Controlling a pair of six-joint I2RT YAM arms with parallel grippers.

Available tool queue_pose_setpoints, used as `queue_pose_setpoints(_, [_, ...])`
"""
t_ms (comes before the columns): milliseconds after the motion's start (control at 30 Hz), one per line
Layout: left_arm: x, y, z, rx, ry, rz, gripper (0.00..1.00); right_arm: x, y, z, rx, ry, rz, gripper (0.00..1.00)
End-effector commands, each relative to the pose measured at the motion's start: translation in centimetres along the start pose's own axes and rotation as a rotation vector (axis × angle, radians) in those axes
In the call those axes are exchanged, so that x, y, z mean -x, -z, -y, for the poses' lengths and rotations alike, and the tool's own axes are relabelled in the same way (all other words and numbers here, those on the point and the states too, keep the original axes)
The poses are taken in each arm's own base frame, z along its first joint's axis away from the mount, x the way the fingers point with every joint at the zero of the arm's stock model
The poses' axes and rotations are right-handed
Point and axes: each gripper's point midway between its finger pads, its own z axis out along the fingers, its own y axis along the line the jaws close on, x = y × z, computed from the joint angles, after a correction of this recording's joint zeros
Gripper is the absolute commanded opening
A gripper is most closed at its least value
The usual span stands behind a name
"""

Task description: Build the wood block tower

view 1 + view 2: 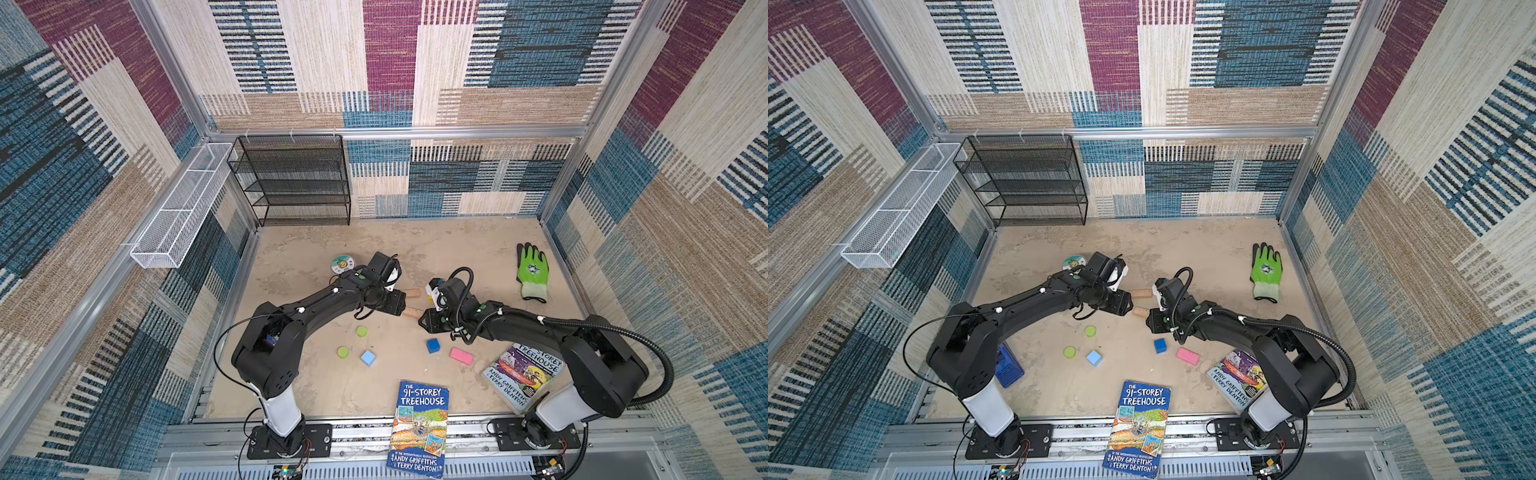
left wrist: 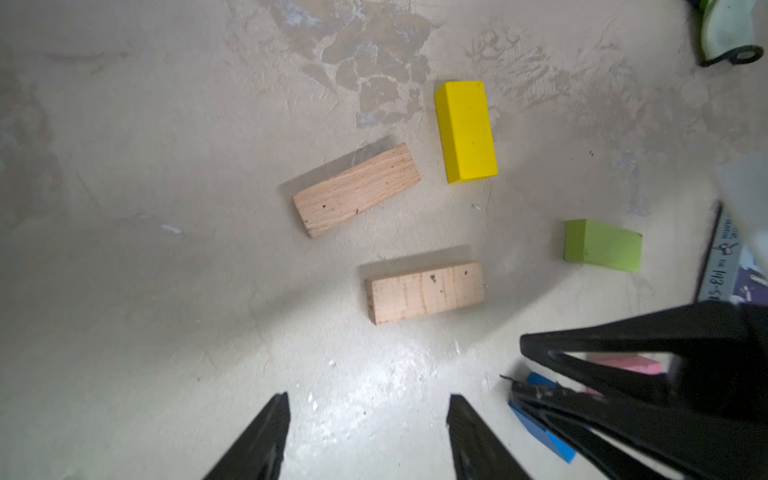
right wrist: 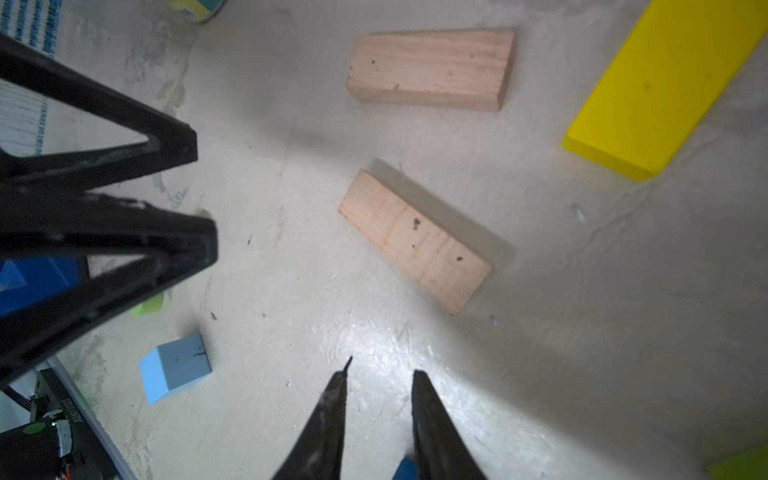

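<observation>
The left hand (image 2: 369,399) is well open, its two black fingers spread wide with only bare counter (image 2: 166,291) between them. The right hand (image 3: 381,376) is parted by a narrow gap and also holds nothing. In both top views the two hands point at each other near the middle of the counter, tips close but not touching.

One plain tan wooden bar (image 1: 414,312) lies flat between them, just ahead of both sets of tips and touched by neither. The second plain tan wooden bar (image 1: 412,294) lies just beyond it toward the back wall, at a slight angle to the first. In the left wrist view a yellow wooden oblong (image 2: 467,133) sits near the far bar's end, and a lime wooden oblong (image 2: 602,246) lies further off to one side (both are hidden under the right arm in the top views).

Nearer the front edge lie two lime round pieces (image 1: 361,331) (image 1: 343,352), a light-blue cube (image 1: 368,358), a dark-blue cube (image 1: 433,345) and a pink oblong (image 1: 461,356). Every block rests singly on the counter, none on top of another.
</observation>
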Motion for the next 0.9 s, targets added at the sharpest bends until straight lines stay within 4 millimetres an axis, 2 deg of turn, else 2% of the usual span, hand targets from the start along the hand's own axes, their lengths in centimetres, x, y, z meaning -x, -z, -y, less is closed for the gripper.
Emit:
queue_pose_setpoints(0, [-0.4, -0.7, -0.6, 0.045, -0.037, -0.042, 0.61, 0.8, 0.0, 0.6, -0.015, -0.013, 0.042, 0.32])
queue_pose_setpoints(167, [-0.3, -2.1, -0.8, 0.070, -0.042, -0.071, 0.60, 1.2, -0.2, 1.8, -0.011, -0.039, 0.060, 0.43])
queue_pose_setpoints(267, [-0.2, -2.6, -0.7, 0.071, -0.042, -0.078, 0.59, 1.8, -0.3, 2.0, 0.017, -0.053, 0.064, 0.45])
queue_pose_setpoints(367, [-0.2, -3.0, -0.6, 0.075, -0.041, -0.085, 0.58, 2.1, -0.8, 1.9, 0.034, -0.050, 0.059, 0.43])
queue_pose_setpoints(467, [-0.2, -3.4, -0.6, 0.078, -0.044, -0.091, 0.58, 2.0, -1.6, 1.7, 0.053, -0.049, 0.042, 0.37])
queue_pose_setpoints(867, [-0.4, -4.9, -0.9, 0.091, -0.034, -0.127, 0.52, 1.9, -3.1, 1.9, 0.062, -0.064, 0.021, 0.30])
